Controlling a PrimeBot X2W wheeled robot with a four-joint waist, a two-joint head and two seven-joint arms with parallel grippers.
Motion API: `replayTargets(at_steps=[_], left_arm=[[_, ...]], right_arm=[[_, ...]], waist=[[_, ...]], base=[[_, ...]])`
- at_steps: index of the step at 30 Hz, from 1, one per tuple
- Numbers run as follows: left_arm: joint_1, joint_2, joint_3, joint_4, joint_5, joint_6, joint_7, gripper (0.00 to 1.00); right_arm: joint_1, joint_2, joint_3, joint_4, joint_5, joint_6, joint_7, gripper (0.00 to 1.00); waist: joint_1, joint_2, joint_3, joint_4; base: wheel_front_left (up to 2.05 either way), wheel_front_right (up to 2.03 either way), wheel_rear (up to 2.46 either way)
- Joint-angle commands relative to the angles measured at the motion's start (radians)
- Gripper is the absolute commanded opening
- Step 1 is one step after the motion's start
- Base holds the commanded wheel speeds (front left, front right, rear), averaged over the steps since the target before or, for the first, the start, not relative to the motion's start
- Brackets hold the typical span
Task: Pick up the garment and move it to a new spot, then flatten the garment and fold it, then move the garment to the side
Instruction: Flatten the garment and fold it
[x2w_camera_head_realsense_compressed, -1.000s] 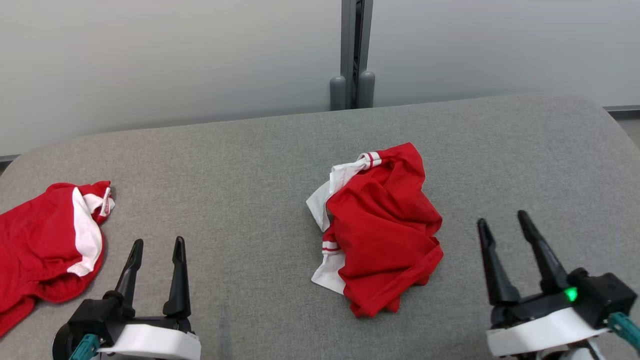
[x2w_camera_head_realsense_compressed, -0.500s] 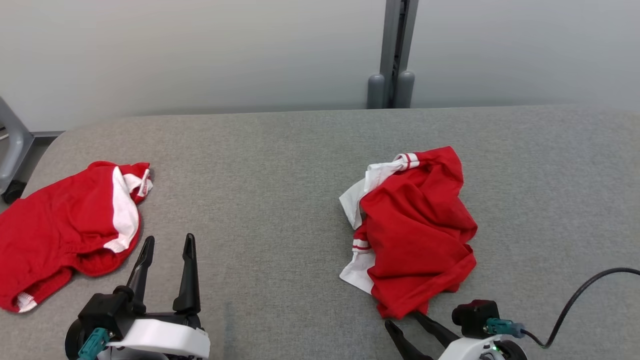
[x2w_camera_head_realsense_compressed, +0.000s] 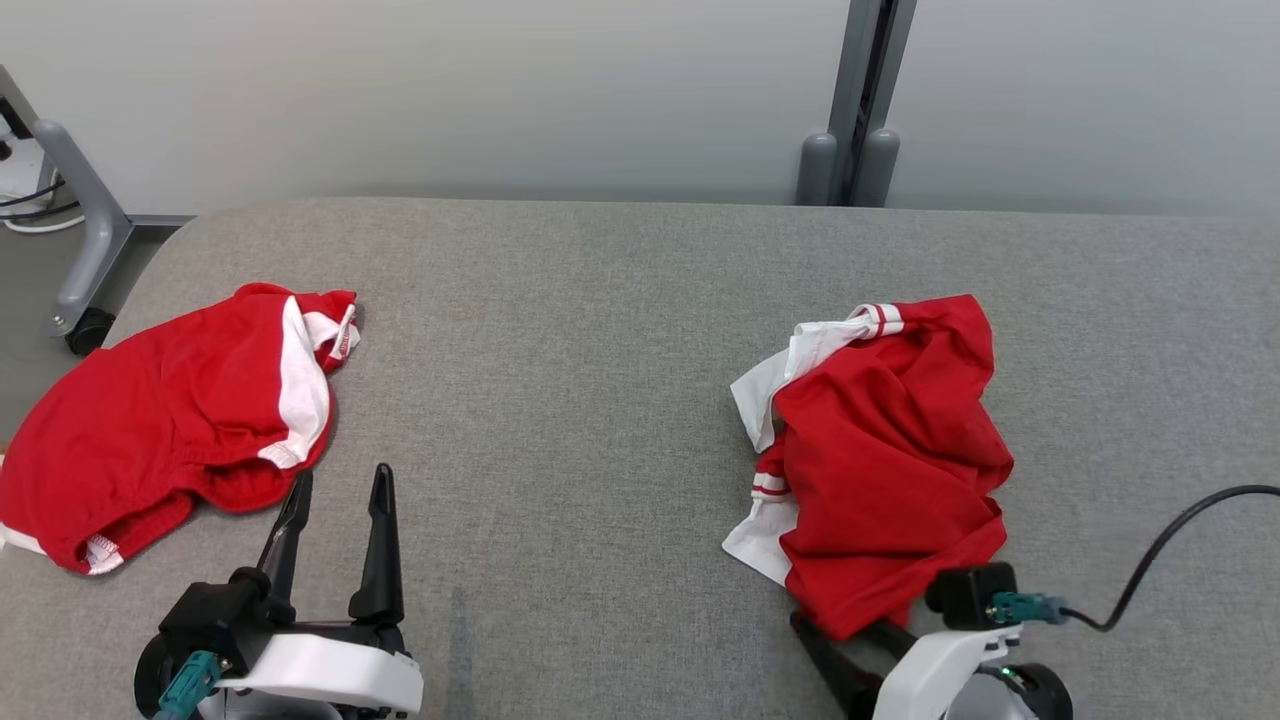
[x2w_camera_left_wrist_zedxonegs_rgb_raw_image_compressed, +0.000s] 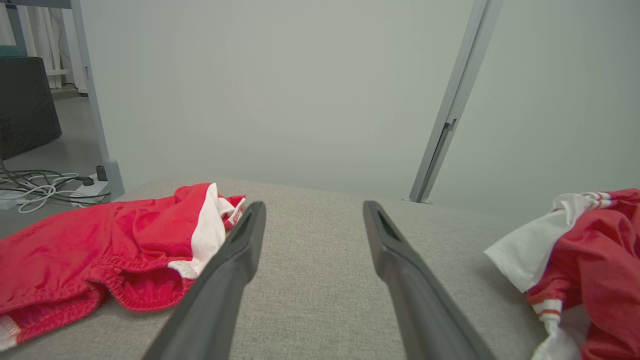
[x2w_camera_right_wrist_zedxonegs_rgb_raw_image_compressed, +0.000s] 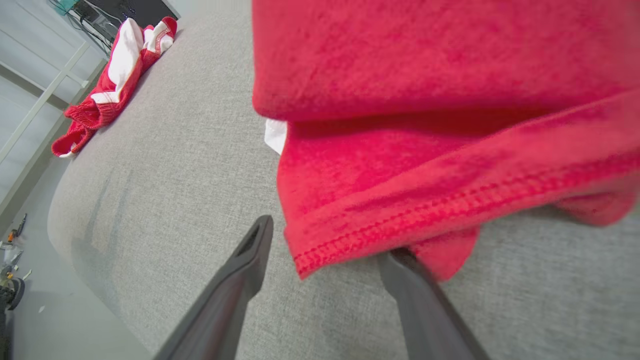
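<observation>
Right gripper (x2w_camera_head_realsense_compressed: 850, 640) sits low at the near edge of the crumpled red shirt with white panels and red-and-white striped cuffs (x2w_camera_head_realsense_compressed: 890, 440), its two long dark fingers spread wide and closed on nothing. In the right wrist view this gripper (x2w_camera_right_wrist_zedxonegs_rgb_raw_image_compressed: 330, 240) straddles the shirt's (x2w_camera_right_wrist_zedxonegs_rgb_raw_image_compressed: 425, 100) stitched red hem: one finger (x2w_camera_right_wrist_zedxonegs_rgb_raw_image_compressed: 240, 280) lies over bare grey cloth just beside the hem's corner, while the tip of the other finger (x2w_camera_right_wrist_zedxonegs_rgb_raw_image_compressed: 425, 310) disappears under the drooping hem and seems to touch it. The shirt lies bunched in a heap on the right half of the grey woven-fabric padded surface (x2w_camera_head_realsense_compressed: 560, 350), white parts on its left side, one striped cuff at its far edge. A black cable (x2w_camera_head_realsense_compressed: 1170, 540) curves from the right wrist off to the right. Left gripper (x2w_camera_head_realsense_compressed: 340, 478) hovers at the lower left, its jaws also spread wide and empty; its left fingertip is close to the near edge of the red shorts with a white side stripe and elastic waistband (x2w_camera_head_realsense_compressed: 170, 410), though contact cannot be judged. In the left wrist view that gripper (x2w_camera_left_wrist_zedxonegs_rgb_raw_image_compressed: 314, 207) points across bare cloth, with the shorts (x2w_camera_left_wrist_zedxonegs_rgb_raw_image_compressed: 100, 240) on its left and the shirt (x2w_camera_left_wrist_zedxonegs_rgb_raw_image_compressed: 600, 240) well apart on its right. A grey metal post (x2w_camera_head_realsense_compressed: 865, 90) stands against the pale wall behind the surface.
</observation>
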Motion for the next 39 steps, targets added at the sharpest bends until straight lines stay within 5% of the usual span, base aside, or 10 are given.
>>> replayTargets(at_steps=[1,3,4,6,14,20,25,37,39], left_arm=[[-0.015,0.004,0.0,0.002,-0.002,0.0,-0.001,1.0],[-0.016,0.004,-0.001,0.004,-0.004,0.003,-0.001,1.0],[-0.017,0.003,-0.002,0.006,-0.006,0.003,-0.001,1.0],[-0.02,0.004,-0.002,0.01,-0.008,0.002,-0.001,1.0],[-0.017,0.003,0.006,0.013,-0.004,-0.002,-0.001,1.0],[-0.024,0.004,0.0,0.013,-0.011,-0.011,-0.001,1.0],[-0.033,0.003,-0.014,0.021,-0.015,-0.015,-0.001,1.0],[-0.067,0.004,-0.039,0.039,-0.004,-0.032,-0.001,1.0],[-0.074,0.004,-0.044,0.039,-0.002,-0.034,-0.001,1.0]], right_arm=[[0.0,0.004,-0.027,-0.016,-0.018,0.0,0.008,1.0],[0.007,0.016,-0.057,-0.029,-0.025,0.0,0.008,0.96],[0.009,0.019,-0.071,-0.033,-0.032,0.0,0.005,0.53],[0.014,0.028,-0.089,-0.039,-0.029,0.0,0.005,0.0],[0.016,0.037,-0.111,-0.126,0.012,0.0,0.006,0.0],[0.032,-0.061,-0.214,-0.369,0.128,0.0,0.042,0.0],[0.059,-0.124,-0.313,-0.451,0.177,0.0,0.097,0.0],[0.016,-0.159,-0.483,-0.31,0.168,0.0,0.085,0.0],[-0.003,-0.157,-0.512,-0.261,0.151,0.0,0.07,0.16]], waist=[[0.0,0.0,0.002,0.003],[0.0,0.0,0.003,0.003],[0.0,0.0,0.003,0.003],[0.0,0.0,0.003,0.003],[0.0,0.0,0.003,-0.03],[0.0,0.0,0.002,-0.109],[0.0,0.0,0.004,-0.158],[0.0,0.0,0.044,-0.219],[0.0,0.0,0.049,-0.221]], base=[[0.0,0.0,0.0],[0.0,0.0,0.0],[0.0,0.0,0.0],[0.0,0.0,0.0],[0.0,0.0,0.0],[0.0,0.0,0.0],[0.0,0.0,0.0],[0.0,0.0,0.0],[0.0,0.0,0.0]])
